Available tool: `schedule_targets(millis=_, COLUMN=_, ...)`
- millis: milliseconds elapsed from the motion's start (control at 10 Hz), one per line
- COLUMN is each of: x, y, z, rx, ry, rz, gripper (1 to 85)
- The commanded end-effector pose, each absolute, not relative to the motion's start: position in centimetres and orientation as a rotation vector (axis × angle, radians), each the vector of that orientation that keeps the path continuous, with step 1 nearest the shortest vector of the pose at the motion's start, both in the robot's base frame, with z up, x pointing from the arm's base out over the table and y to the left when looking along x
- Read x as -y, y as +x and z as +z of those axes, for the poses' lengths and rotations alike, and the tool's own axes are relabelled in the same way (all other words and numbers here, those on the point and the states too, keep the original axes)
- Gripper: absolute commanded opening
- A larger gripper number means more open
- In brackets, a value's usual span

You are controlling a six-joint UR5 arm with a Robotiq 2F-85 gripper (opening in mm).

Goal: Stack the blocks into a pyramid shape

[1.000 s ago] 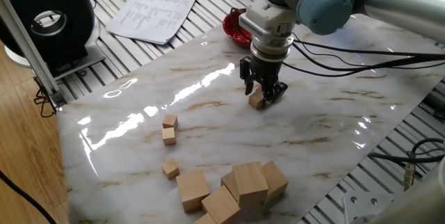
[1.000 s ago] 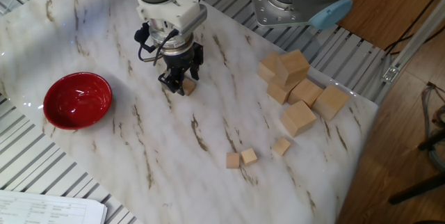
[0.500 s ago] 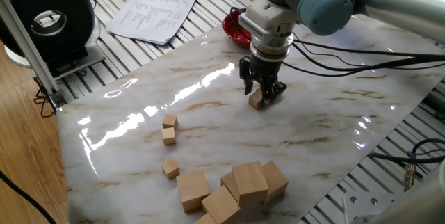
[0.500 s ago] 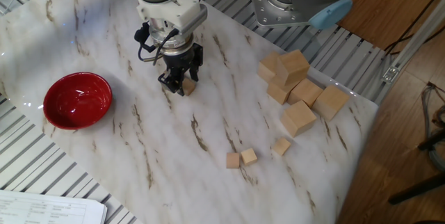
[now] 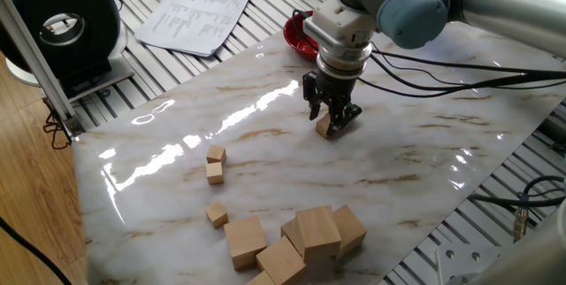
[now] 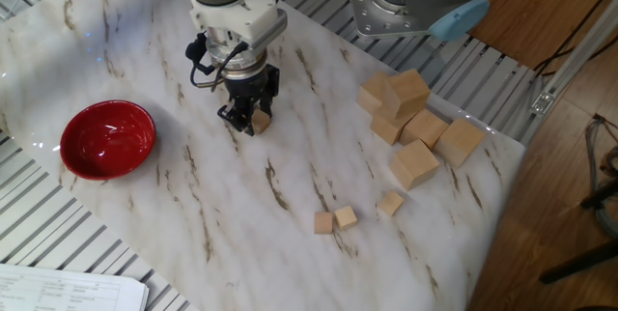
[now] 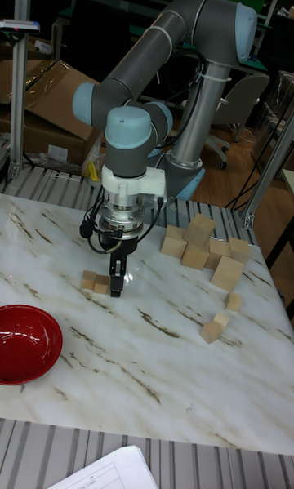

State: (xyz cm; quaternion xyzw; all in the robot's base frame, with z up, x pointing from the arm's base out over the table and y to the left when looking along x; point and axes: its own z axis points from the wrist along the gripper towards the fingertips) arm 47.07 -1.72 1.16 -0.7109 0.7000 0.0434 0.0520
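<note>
My gripper [image 5: 331, 119] [image 6: 245, 118] is down at the marble table, its fingers closed in around one of the small blocks [image 5: 325, 127] [image 6: 260, 121], which rests on the surface. In the tall fixed view two small blocks [image 7: 88, 279] [image 7: 102, 285] sit side by side just left of the gripper [image 7: 117, 283]. Three more small blocks lie loose toward the near left: a touching pair [image 5: 217, 154] [image 5: 214, 173] and a single one [image 5: 217, 213].
A heap of much larger wooden cubes [image 5: 301, 236] [image 6: 415, 118] sits near the table's edge. A red bowl [image 5: 299, 35] [image 6: 108, 139] stands behind the gripper. Papers [image 5: 196, 11] and a black reel [image 5: 62, 24] lie off the marble top.
The fingers have drawn closer together around the small block. The gripper and block have shifted very slightly. The loose blocks and large cubes have not moved.
</note>
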Motion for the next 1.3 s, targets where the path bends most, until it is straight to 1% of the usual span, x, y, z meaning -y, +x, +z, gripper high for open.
schedule_targets(millis=0, x=1.6, y=47.8, z=1.2, rx=-2.128, ry=-2.135, rz=0.118, gripper=49.0)
schedule_targets(millis=600, x=1.5, y=47.8, z=1.2, rx=-2.135, ry=-2.125, rz=0.122, gripper=46.0)
schedule_targets(millis=900, x=0.9, y=46.9, z=1.2, rx=-2.166, ry=-2.087, rz=0.183, gripper=45.7)
schedule_targets(millis=1200, x=1.1, y=46.1, z=1.7, rx=-2.185, ry=-2.082, rz=0.189, gripper=45.7)
